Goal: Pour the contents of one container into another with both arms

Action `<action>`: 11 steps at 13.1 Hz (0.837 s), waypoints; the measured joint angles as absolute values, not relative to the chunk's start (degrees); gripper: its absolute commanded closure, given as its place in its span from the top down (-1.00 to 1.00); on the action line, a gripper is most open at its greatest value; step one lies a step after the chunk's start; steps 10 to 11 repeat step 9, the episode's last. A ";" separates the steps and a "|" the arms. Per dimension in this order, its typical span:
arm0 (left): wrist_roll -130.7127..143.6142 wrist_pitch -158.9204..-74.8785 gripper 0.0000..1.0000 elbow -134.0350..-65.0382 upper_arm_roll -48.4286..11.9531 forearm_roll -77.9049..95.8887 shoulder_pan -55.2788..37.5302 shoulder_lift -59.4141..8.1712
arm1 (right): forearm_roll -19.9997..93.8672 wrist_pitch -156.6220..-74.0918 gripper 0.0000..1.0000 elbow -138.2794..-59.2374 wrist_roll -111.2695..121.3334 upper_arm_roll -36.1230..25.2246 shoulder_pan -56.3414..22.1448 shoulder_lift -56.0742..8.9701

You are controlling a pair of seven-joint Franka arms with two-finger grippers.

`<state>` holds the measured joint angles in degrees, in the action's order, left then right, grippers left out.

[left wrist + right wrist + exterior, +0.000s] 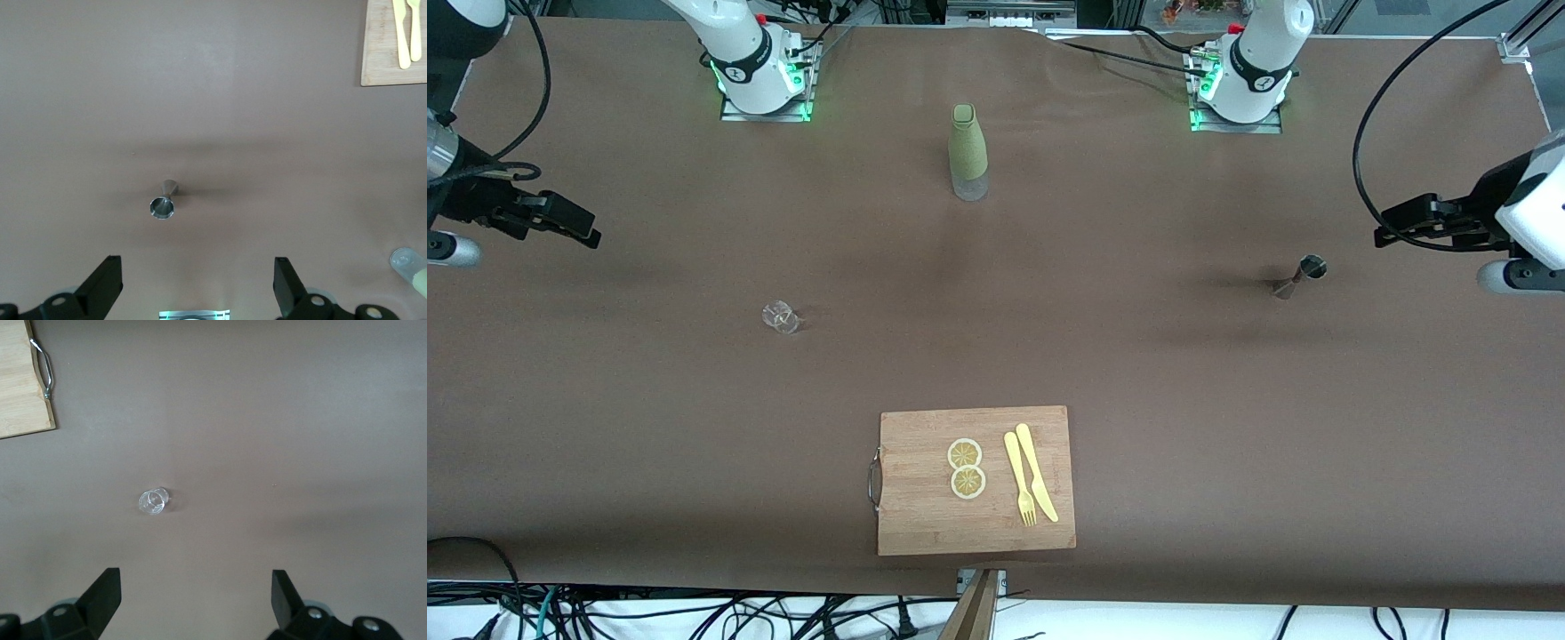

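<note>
Both grippers hang open over the brown surface point(1138, 356): left gripper point(197, 293) above the small steel hourglass jigger point(1300, 276), rigid, slick, best pinched at its waist; right gripper point(195, 607) above the tiny clear glass point(781, 316), fragile.

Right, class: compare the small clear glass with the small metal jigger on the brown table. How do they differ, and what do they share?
The small clear glass is see-through; the small metal jigger is dull grey steel. The glass is short and round; the jigger narrows to a waist like an hourglass. The glass stands toward the right arm's end of the table, the jigger toward the left arm's end. Both stand alone on the brown table, untouched, each in its arm's wrist view.
</note>
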<state>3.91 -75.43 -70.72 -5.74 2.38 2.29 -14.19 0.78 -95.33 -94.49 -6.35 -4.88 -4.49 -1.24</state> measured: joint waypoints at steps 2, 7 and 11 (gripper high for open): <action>4.14 -75.45 1.00 -70.72 -5.82 2.38 1.55 -13.93 | 0.78 -95.30 1.00 -94.61 -6.31 -3.15 -3.08 -1.02; 4.27 -75.45 1.00 -70.74 -5.79 2.38 1.45 -12.93 | 0.78 -94.98 1.00 -94.88 -6.31 -2.74 -2.77 -1.02; 4.28 -75.45 1.00 -70.81 -5.79 2.38 1.35 -12.93 | 0.78 -94.34 1.00 -95.00 -6.31 -2.74 -2.54 -1.02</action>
